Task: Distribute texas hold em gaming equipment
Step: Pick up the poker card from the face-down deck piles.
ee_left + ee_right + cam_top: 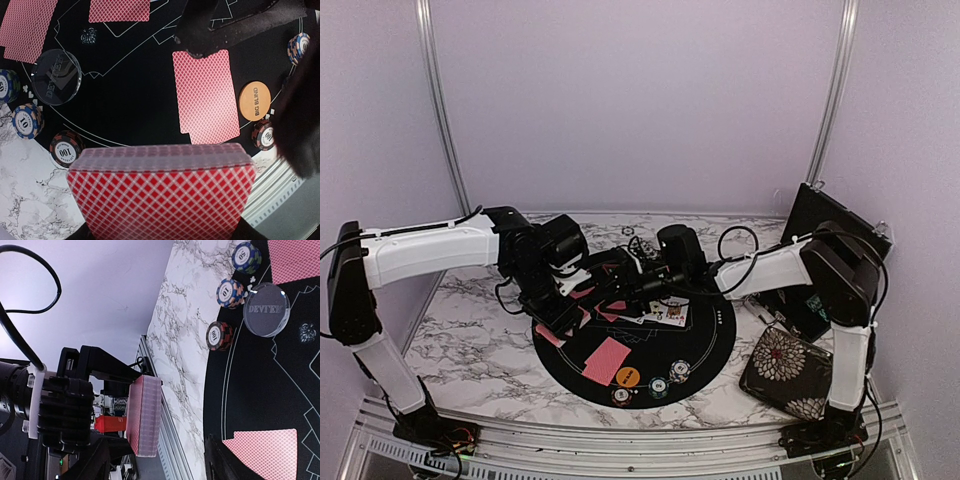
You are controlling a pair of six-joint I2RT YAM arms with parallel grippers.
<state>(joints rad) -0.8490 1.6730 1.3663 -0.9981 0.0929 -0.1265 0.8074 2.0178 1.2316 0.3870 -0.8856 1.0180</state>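
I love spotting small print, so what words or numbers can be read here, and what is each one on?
"BIG BLIND": orange disc.
"DEALER": clear round button, seen upside down.
"100": red-and-black chip.
"10": blue-and-orange chip.
Too small or blurred to read: the chips' rim lettering and the white emblem.

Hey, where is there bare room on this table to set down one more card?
Bare marble table left of the round mat; also the mat's right part toward the floral pouch. Crowded: the mat's middle with cards, and its near edge with chips and the orange disc.
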